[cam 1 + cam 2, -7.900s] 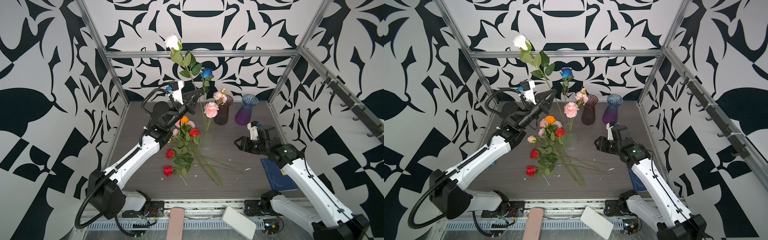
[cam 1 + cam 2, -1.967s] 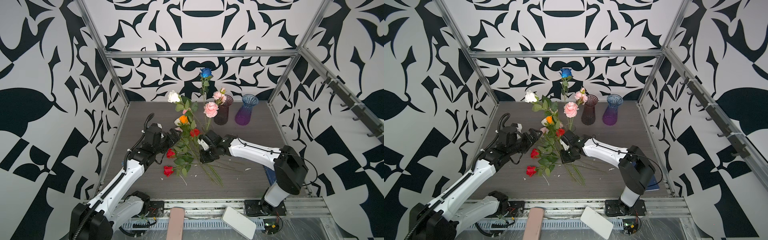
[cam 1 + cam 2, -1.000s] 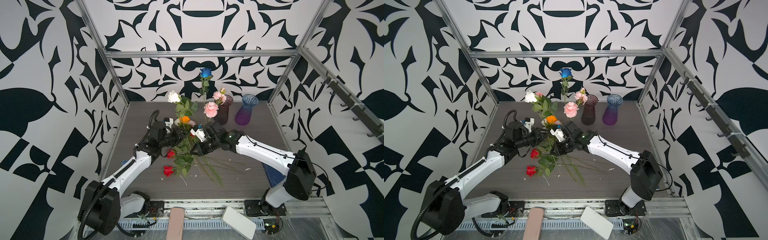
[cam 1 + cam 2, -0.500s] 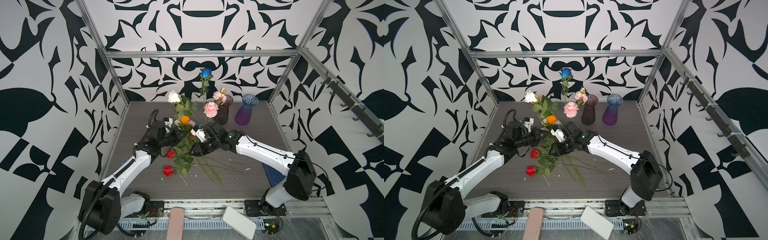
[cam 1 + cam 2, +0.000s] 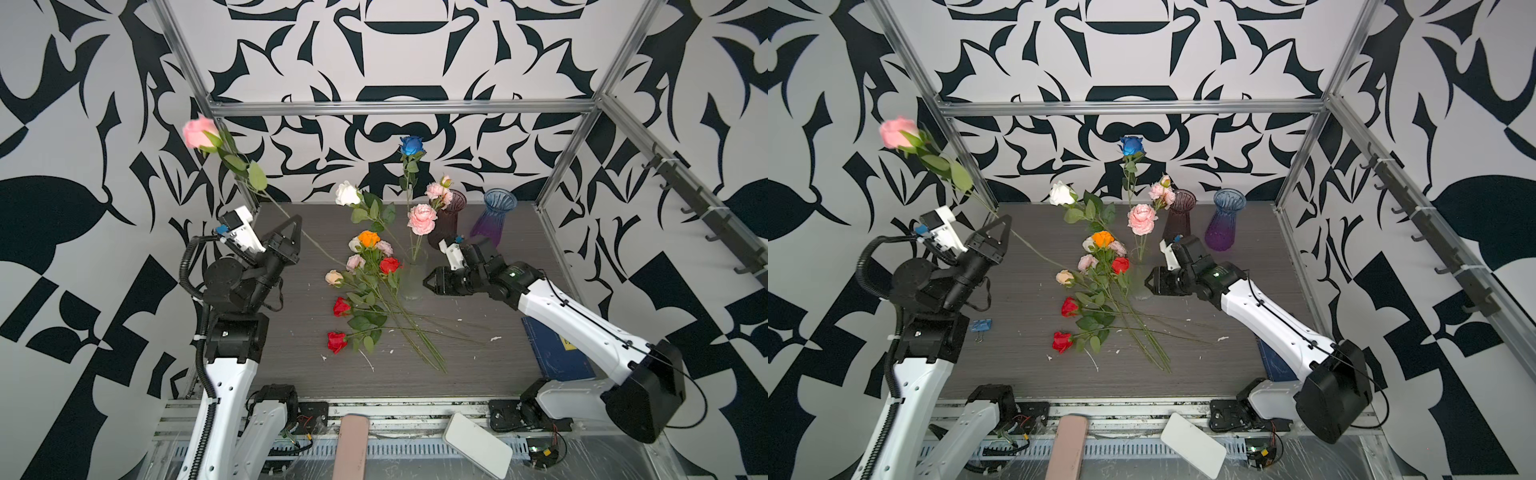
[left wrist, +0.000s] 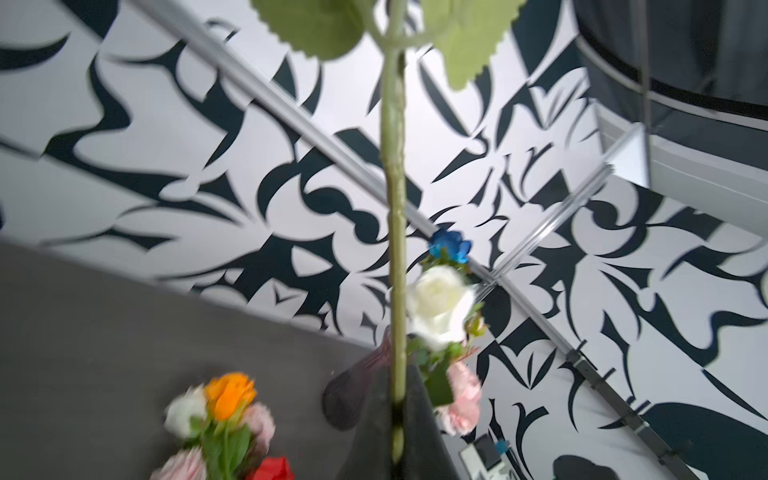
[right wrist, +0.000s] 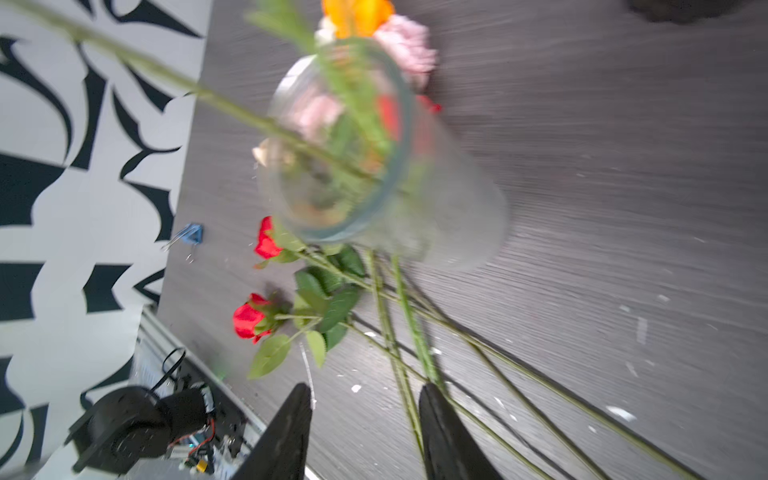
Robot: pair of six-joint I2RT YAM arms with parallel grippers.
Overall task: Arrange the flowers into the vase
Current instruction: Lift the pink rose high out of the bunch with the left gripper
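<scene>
Nearest me, loose flowers (image 5: 374, 307) lie on the table (image 5: 478, 365). Behind them the right gripper (image 5: 426, 283) is part open and empty, just right of the clear vase (image 5: 410, 282). Farther left, the left gripper (image 5: 297, 224) is clamped on a pink rose (image 5: 257, 176), whose stem slants down rightward toward that vase.
</scene>
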